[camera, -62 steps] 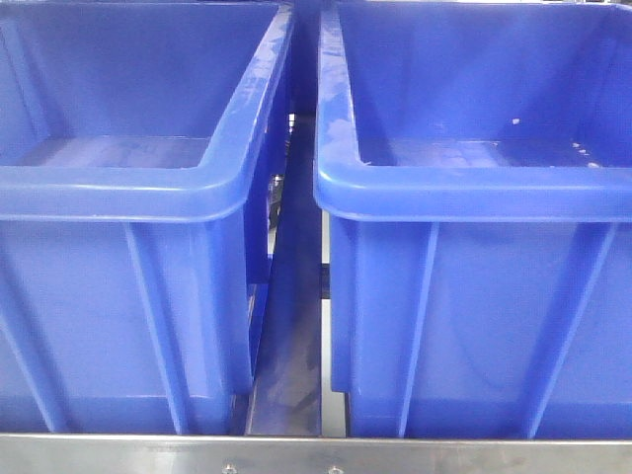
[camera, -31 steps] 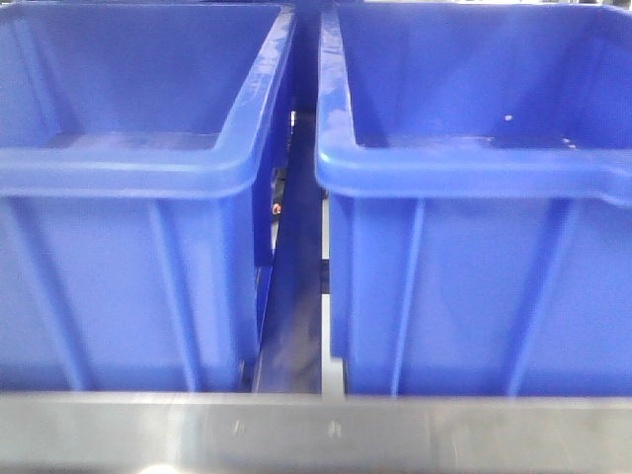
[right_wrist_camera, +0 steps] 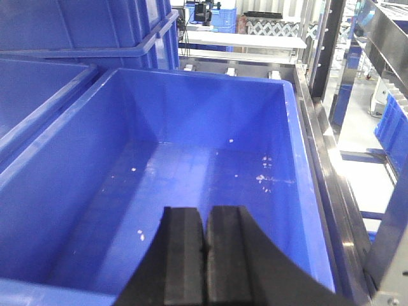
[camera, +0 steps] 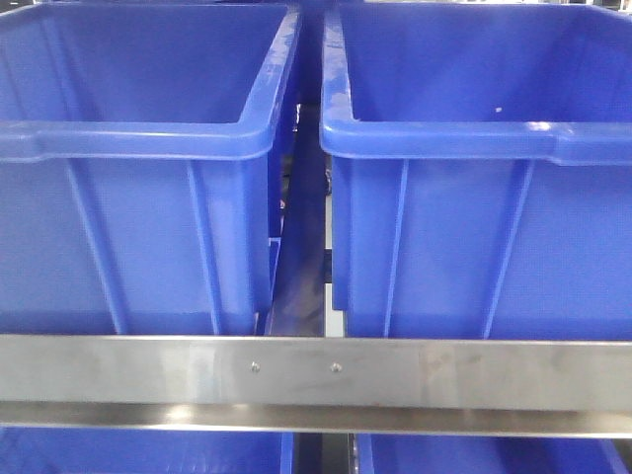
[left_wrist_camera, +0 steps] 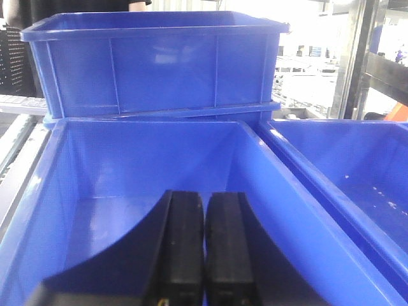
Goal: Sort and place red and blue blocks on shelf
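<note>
Here both claws hang pressed together, empty: left gripper (left_wrist_camera: 204,255) over left bin (left_wrist_camera: 57,191); right gripper (right_wrist_camera: 205,261) over right bin (right_wrist_camera: 299,191); shelf rail (camera: 316,380) below.

Glossy blue plastic bins (camera: 148,227) sit behind a brushed-steel shelf rail (camera: 316,380).

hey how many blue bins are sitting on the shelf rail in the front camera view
2 stand whole: the left bin and the right bin, side by side behind the steel rail. Slivers of blue below the rail suggest more bins on a lower tier, mostly hidden.
</note>
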Available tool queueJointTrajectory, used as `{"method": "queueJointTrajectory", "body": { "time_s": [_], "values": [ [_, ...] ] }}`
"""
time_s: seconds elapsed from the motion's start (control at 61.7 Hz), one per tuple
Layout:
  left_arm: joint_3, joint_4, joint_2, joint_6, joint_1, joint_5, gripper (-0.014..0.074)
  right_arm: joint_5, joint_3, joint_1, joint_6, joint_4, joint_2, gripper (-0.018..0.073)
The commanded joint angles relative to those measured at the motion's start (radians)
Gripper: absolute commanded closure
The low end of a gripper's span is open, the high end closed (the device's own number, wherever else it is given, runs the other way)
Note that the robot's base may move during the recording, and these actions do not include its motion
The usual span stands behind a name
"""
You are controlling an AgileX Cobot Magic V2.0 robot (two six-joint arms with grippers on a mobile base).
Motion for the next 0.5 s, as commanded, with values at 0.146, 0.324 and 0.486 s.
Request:
{"method": "queueJointTrajectory", "body": {
  "time_s": [0.146,0.324,0.486],
  "values": [
    [-0.03,-0.001,0.0,-0.013,-0.007,-0.088,0.0471,-0.089,-0.03,-0.026,-0.006,-0.011,0.006,0.051],
    [-0.03,-0.001,0.0,-0.013,-0.007,-0.088,0.0471,-0.169,0.051,-0.177,-0.007,0.003,0.005,0.051],
    [-0.03,-0.001,0.0,-0.013,-0.007,-0.088,0.0471,-0.393,0.183,-0.185,-0.007,0.0,-0.049,0.051]
  ]
}}
